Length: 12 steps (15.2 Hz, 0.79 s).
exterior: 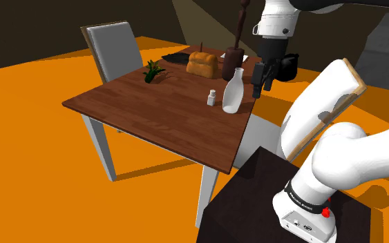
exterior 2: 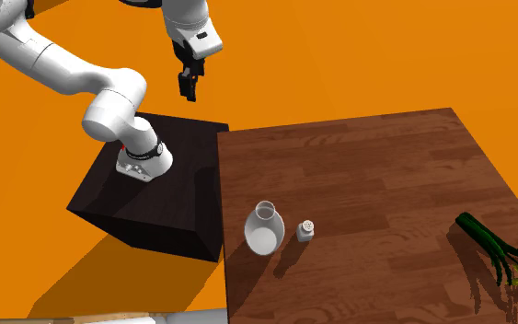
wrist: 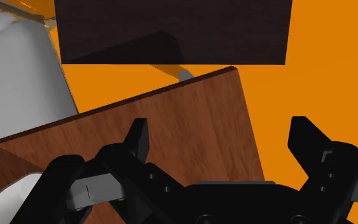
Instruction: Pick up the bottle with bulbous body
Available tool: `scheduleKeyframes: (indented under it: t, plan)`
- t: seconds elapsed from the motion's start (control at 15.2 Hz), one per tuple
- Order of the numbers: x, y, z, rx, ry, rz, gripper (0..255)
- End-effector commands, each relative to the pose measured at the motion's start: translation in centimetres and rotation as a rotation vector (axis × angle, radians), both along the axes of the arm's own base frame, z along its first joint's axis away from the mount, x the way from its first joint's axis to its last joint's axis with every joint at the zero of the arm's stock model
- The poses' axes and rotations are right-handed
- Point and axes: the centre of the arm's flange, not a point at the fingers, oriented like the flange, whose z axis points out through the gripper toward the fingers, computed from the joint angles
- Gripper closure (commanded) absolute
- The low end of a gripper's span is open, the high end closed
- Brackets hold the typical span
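Hovers with gripper [wrist: 220,130] released, fingers wide apart, over the table [wrist: 171,121] corner near the stand [exterior: 269,200]; leaves the white bottle [exterior: 233,90] untouched, upright, lower at the wrist view's left

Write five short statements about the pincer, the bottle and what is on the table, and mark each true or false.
1. The pincer is open and holds nothing. True.
2. The bottle lies on its side. False: it stands upright on the table.
3. A small shaker stands close beside the bottle. True.
4. The bottle stands at the middle of the table. False: it stands near the table edge that faces the stand.
5. The sprig touches the bottle. False: it lies well apart from it, across the table.
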Motion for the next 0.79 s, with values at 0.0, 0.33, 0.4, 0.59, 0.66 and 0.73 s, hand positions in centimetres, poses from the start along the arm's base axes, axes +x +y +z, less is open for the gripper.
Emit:
scheduleKeyframes:
  t: [0.0, 0.33, 0.4, 0.59, 0.66, 0.73]
  plan:
    - [0.0, 0.0, 0.0, 0.0, 0.0, 0.0, 0]
    - [3.9, -4.9, -1.0, -0.011, -0.014, 0.004, 0]
    - [4.6, -5.9, -1.2, -0.013, -0.017, 0.004, 0]
    - [7.0, -8.8, -1.8, -0.019, -0.025, 0.006, 0]
    - [7.7, -9.8, -1.9, -0.021, -0.028, 0.007, 0]
    - [8.5, -10.8, -2.1, -0.023, -0.031, 0.008, 0]
